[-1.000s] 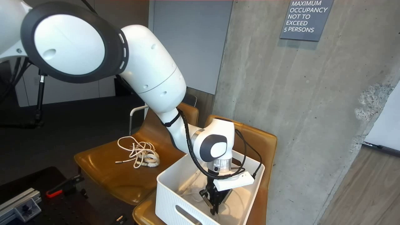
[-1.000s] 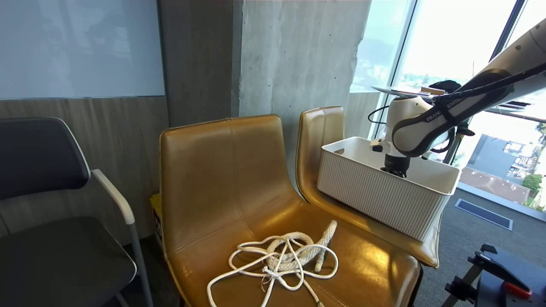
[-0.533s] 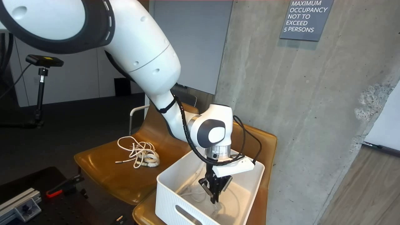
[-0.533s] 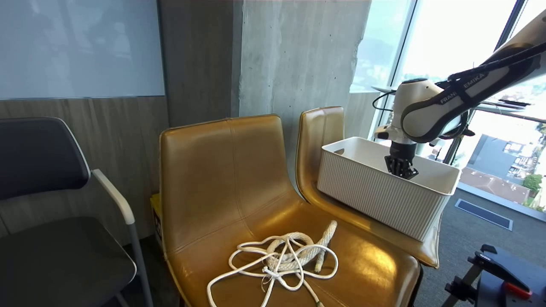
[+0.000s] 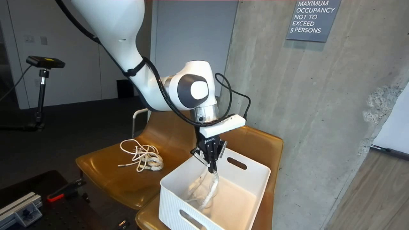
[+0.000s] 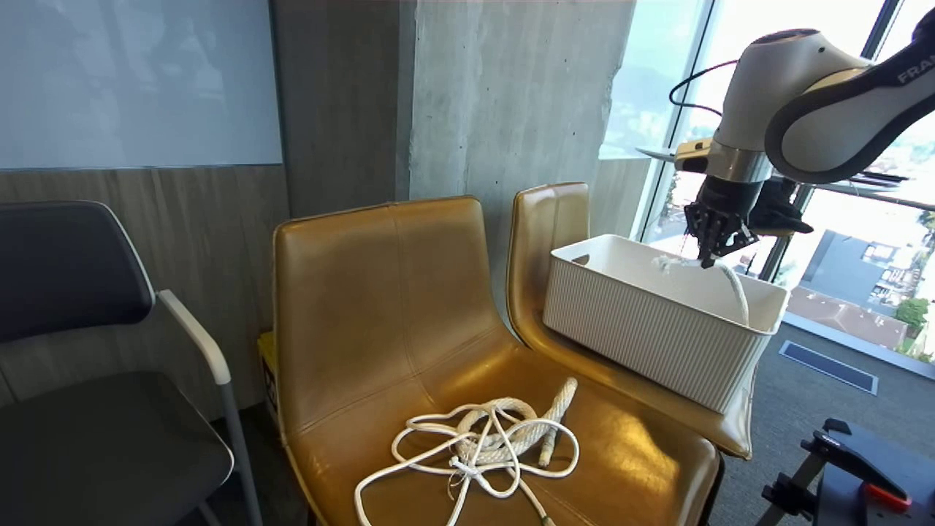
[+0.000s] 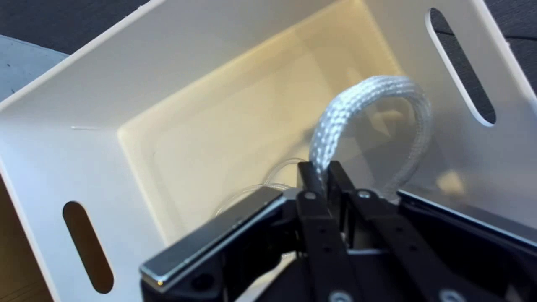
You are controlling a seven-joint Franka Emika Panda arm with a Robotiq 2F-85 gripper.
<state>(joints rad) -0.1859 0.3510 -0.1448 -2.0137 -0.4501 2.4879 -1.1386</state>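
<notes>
My gripper (image 5: 212, 170) is shut on a thick white braided rope (image 5: 209, 193) above the white bin (image 5: 174, 204). In the wrist view the rope (image 7: 335, 117) comes up between the fingertips, arches over and bends down toward the bin floor. In an exterior view the gripper (image 6: 707, 261) is at about the height of the bin's rim. A frayed rope end sticks out to one side there, and the rope (image 6: 736, 292) droops into the bin (image 6: 650, 336) on the opposite side. Thinner pale cord (image 7: 243, 193) lies on the bin floor, partly hidden by the gripper.
The bin stands on a tan chair. A tangle of white rope (image 6: 497, 446) lies on a neighbouring tan chair (image 6: 380, 277). A black-and-red clamp (image 5: 65, 190) sits on a dark table. A dark chair (image 6: 66, 270) and a concrete wall (image 5: 303, 111) stand nearby.
The arm has risen from deep inside the bin to about its rim, drawing back toward the robot. The gripped rope has been lifted with it and now shows in both exterior views.
</notes>
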